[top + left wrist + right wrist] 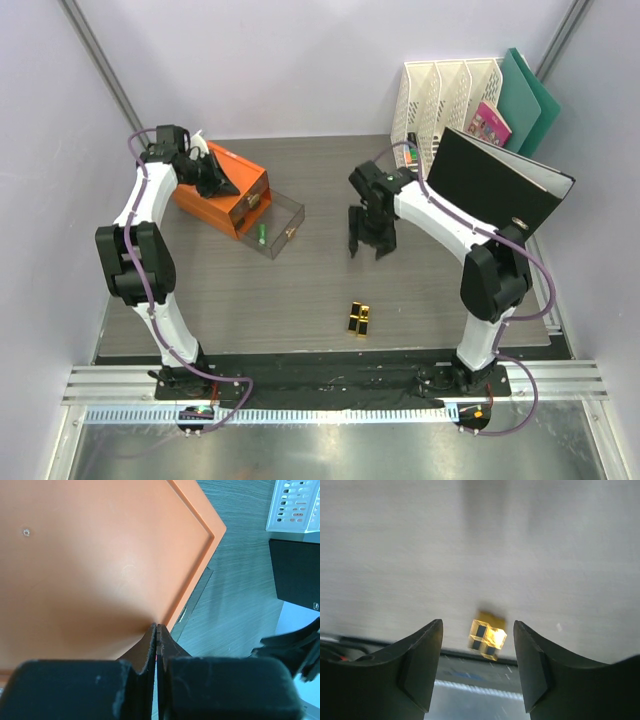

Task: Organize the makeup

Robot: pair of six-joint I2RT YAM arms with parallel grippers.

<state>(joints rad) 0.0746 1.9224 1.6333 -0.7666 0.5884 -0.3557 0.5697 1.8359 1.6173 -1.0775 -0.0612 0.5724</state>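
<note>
Two black-gold lipsticks lie side by side on the table near its front edge. In the right wrist view the lipsticks show blurred, beyond the open fingers and well apart from them. My right gripper hangs open and empty over the middle of the table; the right gripper points down at the wood. A small green tube lies in the pulled-out clear drawer. My left gripper is shut, empty, its tips at the top of the orange box.
The orange box stands at the back left with its drawer open toward the centre. A black binder leans at the back right before a white file rack, a pink booklet and green folders.
</note>
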